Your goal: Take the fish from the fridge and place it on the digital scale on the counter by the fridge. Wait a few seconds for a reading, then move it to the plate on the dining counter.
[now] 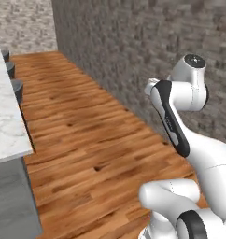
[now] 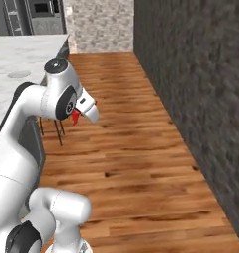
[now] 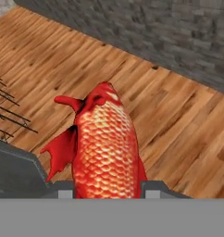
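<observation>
Fish (image 3: 104, 148) clamped between the fingers (image 3: 109, 187), red-orange, scaled, fins spread to the left side in the hand view. Fingers (image 3: 153, 187) closed narrow on the fish's lower body, one tip on each flank. Fish carried in the air above the wooden floor (image 3: 178, 125), touching nothing else.

In the right base view, a small red piece of the fish (image 2: 75, 116) visible beneath the white hand, just beside the near right edge of the dining counter (image 2: 22, 64). Arm bent, hand held level with the table top, off its edge and over the floor.

In the left base view, near right corner of the same marble table (image 1: 5, 126) at the left, grey panelled base under it. Fish and fingers hidden there behind the white arm links.

Thin dark stool legs (image 2: 57, 131) standing on the floor next to the table's right side; same thin dark lines at the left of the hand view. Round dark stool seats (image 1: 16, 88) lined up along the table's right edge, running toward the far end.

Wooden floor (image 2: 131, 148) running between table and dark grey brick wall (image 2: 190, 74). Wall well apart from the fish.

Farther back on the table top, a round pale plate on the marble. At the far left corner of the right base view, dark grey appliances (image 2: 32, 15), beyond the table's far edge; details too small to tell. Pale stone wall (image 2: 99, 24) at the far end of the floor.
</observation>
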You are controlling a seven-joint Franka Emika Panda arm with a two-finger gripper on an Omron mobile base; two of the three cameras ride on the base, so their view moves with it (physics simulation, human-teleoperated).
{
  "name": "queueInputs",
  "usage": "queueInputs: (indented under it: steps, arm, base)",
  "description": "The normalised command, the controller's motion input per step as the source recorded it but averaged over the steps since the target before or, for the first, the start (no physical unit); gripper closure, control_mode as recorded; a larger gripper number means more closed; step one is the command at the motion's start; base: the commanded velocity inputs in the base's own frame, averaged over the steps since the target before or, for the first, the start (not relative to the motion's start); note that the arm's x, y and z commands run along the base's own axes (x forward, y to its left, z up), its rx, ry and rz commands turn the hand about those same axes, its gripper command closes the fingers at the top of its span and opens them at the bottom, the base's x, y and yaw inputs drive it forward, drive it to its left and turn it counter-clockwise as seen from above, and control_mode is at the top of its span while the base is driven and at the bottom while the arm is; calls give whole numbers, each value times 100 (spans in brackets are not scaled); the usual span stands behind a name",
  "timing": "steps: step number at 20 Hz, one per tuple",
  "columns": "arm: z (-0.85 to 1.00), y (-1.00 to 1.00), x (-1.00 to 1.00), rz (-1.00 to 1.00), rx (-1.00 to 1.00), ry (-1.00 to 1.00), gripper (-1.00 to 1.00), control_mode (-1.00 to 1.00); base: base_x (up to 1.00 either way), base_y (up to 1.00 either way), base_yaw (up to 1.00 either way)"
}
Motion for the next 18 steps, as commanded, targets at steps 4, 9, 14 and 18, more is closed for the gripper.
queueInputs:
  steps: [4,9,14,18]
  arm:
    - [0,0,0,0,0,0,100,100]
    - [0,0,0,0,0,0,100,100]
    - [0,0,0,0,0,0,100,100]
    - [0,0,0,0,0,0,100,100]
  base:
    - [100,-72,45]
    - [98,-69,49]
    - [98,-65,50]
    - [97,-62,51]
